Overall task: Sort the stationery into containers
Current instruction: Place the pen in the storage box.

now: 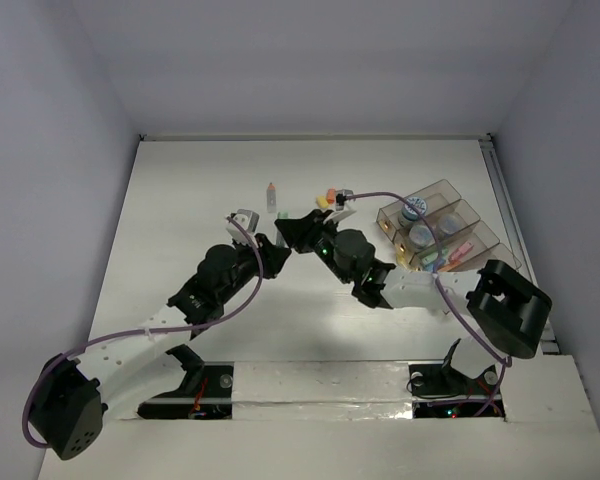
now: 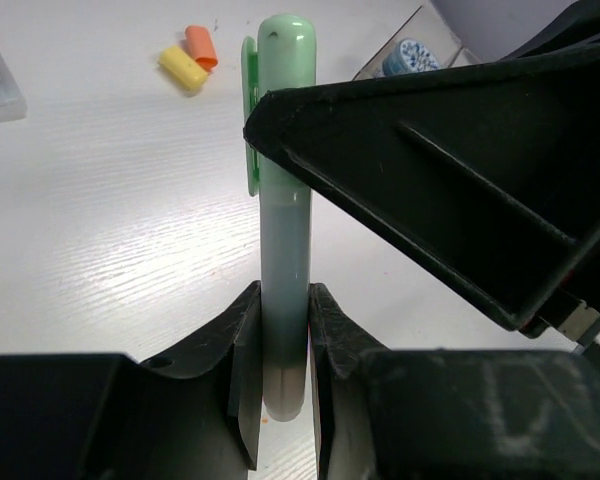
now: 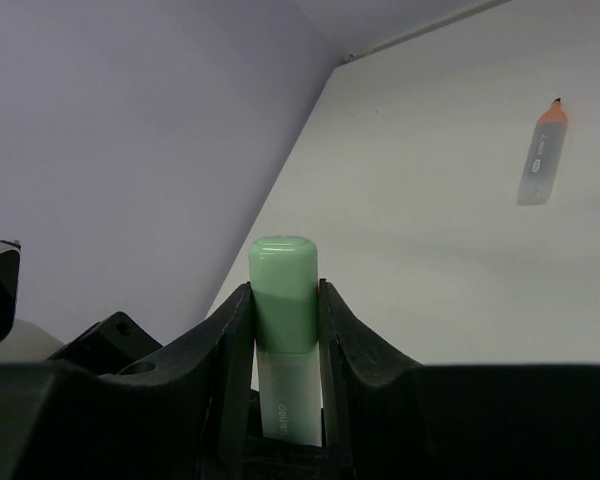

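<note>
A green pen (image 2: pixel 285 200) is held by both grippers above the table. My left gripper (image 2: pixel 285 360) is shut on its grey lower end. My right gripper (image 3: pixel 285 330) is shut on its green cap end (image 3: pixel 284 285). In the top view the two grippers meet at mid-table, left (image 1: pixel 280 246) and right (image 1: pixel 305 232), and hide most of the pen. The smoky-brown organiser tray (image 1: pixel 450 187) stands at the right, with blue-white tubs (image 1: pixel 412 211) and pens (image 1: pixel 450 255) in its compartments.
An orange-tipped clear pen (image 1: pixel 271 195) lies on the table behind the grippers and also shows in the right wrist view (image 3: pixel 540 155). A yellow eraser (image 2: pixel 182 69) and an orange eraser (image 2: pixel 201 46) lie near the tray's left corner. The side walls are close.
</note>
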Motion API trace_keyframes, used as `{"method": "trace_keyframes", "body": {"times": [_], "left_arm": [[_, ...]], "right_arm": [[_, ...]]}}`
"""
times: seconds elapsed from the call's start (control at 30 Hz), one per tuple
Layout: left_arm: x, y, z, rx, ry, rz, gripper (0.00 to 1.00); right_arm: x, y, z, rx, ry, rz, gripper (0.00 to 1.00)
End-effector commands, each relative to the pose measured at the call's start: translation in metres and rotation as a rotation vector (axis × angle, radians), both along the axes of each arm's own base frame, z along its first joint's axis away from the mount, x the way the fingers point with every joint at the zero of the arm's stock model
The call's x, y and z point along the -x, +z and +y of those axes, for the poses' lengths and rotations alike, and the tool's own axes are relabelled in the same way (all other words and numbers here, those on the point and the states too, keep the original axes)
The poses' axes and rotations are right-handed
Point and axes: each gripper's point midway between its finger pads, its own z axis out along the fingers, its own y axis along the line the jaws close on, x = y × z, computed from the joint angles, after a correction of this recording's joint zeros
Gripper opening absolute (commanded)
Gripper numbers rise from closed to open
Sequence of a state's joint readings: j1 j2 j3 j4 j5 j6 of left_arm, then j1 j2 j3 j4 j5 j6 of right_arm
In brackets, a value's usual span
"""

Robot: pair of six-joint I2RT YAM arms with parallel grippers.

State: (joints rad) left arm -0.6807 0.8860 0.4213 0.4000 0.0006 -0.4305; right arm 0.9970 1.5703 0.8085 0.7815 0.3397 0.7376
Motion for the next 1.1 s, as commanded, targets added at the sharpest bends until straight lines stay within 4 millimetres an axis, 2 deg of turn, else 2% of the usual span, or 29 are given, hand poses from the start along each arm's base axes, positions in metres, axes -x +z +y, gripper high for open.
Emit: {"method": "trace_keyframes", "body": {"times": [0.0, 0.07, 0.1, 0.17, 0.2, 0.27, 0.3, 0.37, 0.4, 0.47, 0.5, 0.53, 0.57, 0.6, 0.63, 0.7, 0.77, 0.8, 0.83, 0.87, 0.9, 0.93, 0.97, 1.0, 1.03, 1.07], "left_arm": [[-0.036, 0.141, 0.035, 0.358, 0.237, -0.350, 0.00], [-0.030, 0.127, 0.027, 0.339, 0.185, -0.314, 0.00], [-0.027, 0.117, 0.024, 0.329, 0.160, -0.297, 0.05], [-0.017, 0.112, 0.016, 0.329, 0.090, -0.286, 0.18], [-0.013, 0.103, 0.014, 0.320, 0.072, -0.273, 0.34], [0.000, 0.101, 0.007, 0.324, 0.006, -0.268, 0.47], [0.003, 0.096, 0.007, 0.316, -0.003, -0.260, 0.55], [0.010, 0.095, 0.008, 0.309, -0.026, -0.258, 0.59], [0.013, 0.088, 0.008, 0.288, -0.037, -0.239, 0.62], [0.026, 0.092, 0.008, 0.290, -0.079, -0.254, 0.64], [0.029, 0.085, 0.009, 0.280, -0.085, -0.242, 0.67], [0.037, 0.085, 0.011, 0.287, -0.097, -0.240, 0.68], [0.041, 0.084, 0.013, 0.293, -0.097, -0.239, 0.69], [0.044, 0.075, 0.016, 0.293, -0.096, -0.225, 0.71], [0.050, 0.079, 0.020, 0.311, -0.094, -0.238, 0.71], [0.053, 0.073, 0.026, 0.321, -0.073, -0.227, 0.74], [0.055, 0.072, 0.034, 0.332, -0.047, -0.231, 0.76], [0.054, 0.066, 0.035, 0.324, -0.037, -0.221, 0.77], [0.055, 0.063, 0.036, 0.317, -0.033, -0.216, 0.78], [0.055, 0.059, 0.036, 0.311, -0.034, -0.211, 0.78], [0.055, 0.052, 0.034, 0.298, -0.041, -0.203, 0.80], [0.055, 0.050, 0.033, 0.298, -0.047, -0.205, 0.81], [0.057, 0.047, 0.030, 0.293, -0.069, -0.203, 0.82], [0.057, 0.042, 0.029, 0.283, -0.075, -0.201, 0.84], [0.056, 0.039, 0.028, 0.276, -0.079, -0.197, 0.85], [0.057, 0.035, 0.027, 0.266, -0.082, -0.189, 0.86]], "right_arm": [[0.031, -0.075, -0.005, 0.236, 0.139, 0.155, 0.00], [0.016, -0.059, -0.006, 0.221, 0.099, 0.124, 0.00], [0.009, -0.054, -0.008, 0.221, 0.083, 0.112, 0.00], [-0.006, -0.044, -0.012, 0.210, 0.022, 0.089, 0.00], [-0.019, -0.033, -0.014, 0.199, -0.005, 0.072, 0.00], [-0.030, -0.022, -0.015, 0.188, -0.036, 0.053, 0.00], [-0.046, -0.009, -0.021, 0.171, -0.073, 0.036, 0.00], [-0.061, -0.001, -0.025, 0.159, -0.111, 0.028, 0.00], [-0.069, 0.013, -0.025, 0.137, -0.130, 0.011, 0.00], [-0.087, 0.016, -0.030, 0.121, -0.159, 0.027, 0.00], [-0.089, 0.021, -0.028, 0.108, -0.165, 0.022, 0.00], [-0.100, 0.034, -0.030, 0.090, -0.190, 0.007, 0.00], [-0.110, 0.033, -0.034, 0.094, -0.211, 0.014, 0.00], [-0.111, 0.037, -0.032, 0.092, -0.212, 0.011, 0.00], [-0.117, 0.040, -0.037, 0.094, -0.225, 0.004, 0.00], [-0.120, 0.048, -0.049, 0.112, -0.255, -0.014, 0.00], [-0.125, 0.048, -0.075, 0.150, -0.319, -0.015, 0.00], [-0.125, 0.050, -0.100, 0.181, -0.360, -0.025, 0.00], [-0.123, 0.043, -0.119, 0.225, -0.395, -0.006, 0.00], [-0.123, 0.041, -0.143, 0.248, -0.451, 0.006, 0.00], [-0.125, 0.018, -0.184, 0.290, -0.518, 0.059, 0.00], [-0.113, 0.031, -0.212, 0.279, -0.553, 0.062, 0.00], [-0.106, 0.027, -0.236, 0.286, -0.590, 0.081, 0.00], [-0.095, 0.008, -0.260, 0.312, -0.626, 0.127, 0.00], [-0.080, 0.014, -0.300, 0.314, -0.704, 0.153, 0.00], [-0.070, 0.010, -0.319, 0.322, -0.747, 0.179, 0.00]]}}
